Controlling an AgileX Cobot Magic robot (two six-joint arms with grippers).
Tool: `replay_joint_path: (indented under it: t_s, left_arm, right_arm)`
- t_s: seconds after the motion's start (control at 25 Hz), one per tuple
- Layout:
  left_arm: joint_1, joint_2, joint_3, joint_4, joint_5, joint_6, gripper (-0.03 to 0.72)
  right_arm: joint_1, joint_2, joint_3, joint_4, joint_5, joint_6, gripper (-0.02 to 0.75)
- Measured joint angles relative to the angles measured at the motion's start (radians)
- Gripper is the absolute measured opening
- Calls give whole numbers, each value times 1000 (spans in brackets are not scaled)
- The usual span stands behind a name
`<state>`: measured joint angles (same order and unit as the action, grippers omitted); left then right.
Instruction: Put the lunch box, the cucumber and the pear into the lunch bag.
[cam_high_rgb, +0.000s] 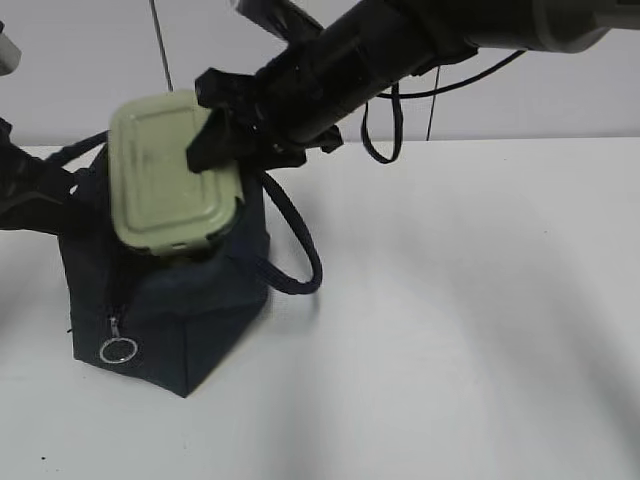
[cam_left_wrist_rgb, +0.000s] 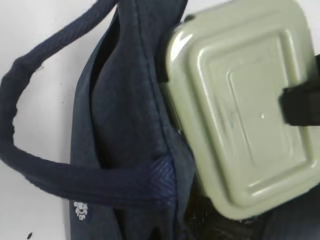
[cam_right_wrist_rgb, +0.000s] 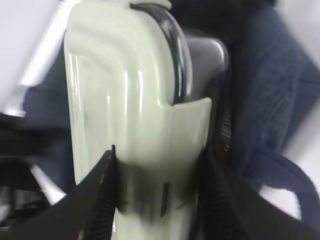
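Observation:
The lunch box (cam_high_rgb: 170, 175), with its pale green ridged lid, is held tilted over the open top of the navy lunch bag (cam_high_rgb: 180, 320), not yet inside. My right gripper (cam_high_rgb: 212, 125) reaches across from the right and is shut on the box's upper end. In the right wrist view its jaws (cam_right_wrist_rgb: 157, 200) clamp the lunch box (cam_right_wrist_rgb: 125, 100) on both sides. My left gripper (cam_high_rgb: 30, 195) is at the bag's left rim and pinches the fabric. In the left wrist view the lunch box (cam_left_wrist_rgb: 245, 100) is beside the bag wall (cam_left_wrist_rgb: 125, 125). The cucumber and the pear are out of view.
The bag's zipper hangs open with a silver ring pull (cam_high_rgb: 118, 350) on the front. A loop handle (cam_high_rgb: 300, 250) droops to the bag's right. The white table (cam_high_rgb: 480, 330) stretches right. A cable (cam_high_rgb: 385, 130) hangs from the right arm.

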<state>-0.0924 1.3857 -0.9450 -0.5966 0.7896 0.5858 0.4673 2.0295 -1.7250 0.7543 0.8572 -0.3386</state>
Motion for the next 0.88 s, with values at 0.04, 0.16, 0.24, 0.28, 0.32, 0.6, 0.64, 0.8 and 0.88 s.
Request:
replay_joint_path:
  t_s: [0.04,0.16,0.24,0.28,0.32,0.6,0.64,0.8,0.88]
  left_arm:
    - [0,0,0,-3,0,0,-17]
    - [-1,0,0,-14,-4,0,-17]
    - [-1,0,0,-14,-4,0,-17]
    - [-2,0,0,-15,-4,0,-17]
    - [-2,0,0,-16,-4,0,-17]
    - [-2,0,0,-15,-4,0,-17]
    - [-2,0,0,-15,-4,0,-18]
    - [-2,0,0,-16,-3,0,-18]
    - [-2,0,0,-16,-2,0,-18]
  right_arm:
    - [0,2,0,-49,0,27,332]
    - [0,4,0,-174,6,106,332]
    - [0,12,-2,-171,6,118,332]
    - [0,20,-6,-162,6,123,332]
    - [2,31,-10,-150,6,123,332]
    - [47,119,-57,40,9,0,333]
    - [53,125,-64,82,16,-39,336]
    - [49,129,-98,85,71,-95,445]
    - [34,129,-149,55,118,-84,484]
